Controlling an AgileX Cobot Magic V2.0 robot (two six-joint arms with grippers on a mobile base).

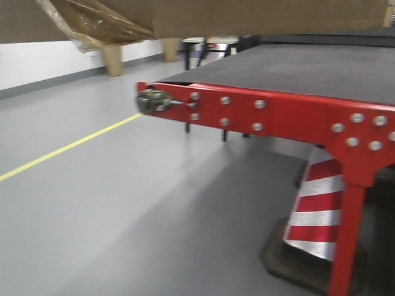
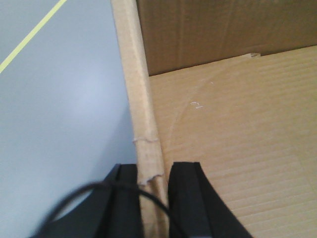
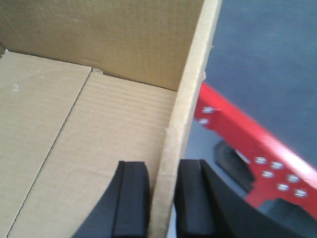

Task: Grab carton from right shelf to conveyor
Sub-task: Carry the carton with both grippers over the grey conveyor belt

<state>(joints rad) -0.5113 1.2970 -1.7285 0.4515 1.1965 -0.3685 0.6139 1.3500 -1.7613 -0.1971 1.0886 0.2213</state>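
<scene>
Though out of front view, left and right jaws tight on carton walls.

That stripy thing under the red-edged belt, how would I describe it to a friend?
Find the wide dark grey conveyor with the red front edge, then follow its red leg to the floor. Beside that leg, under the belt, stands a cone-like marker on a dark base. Only it carries red and white stripes.
</scene>
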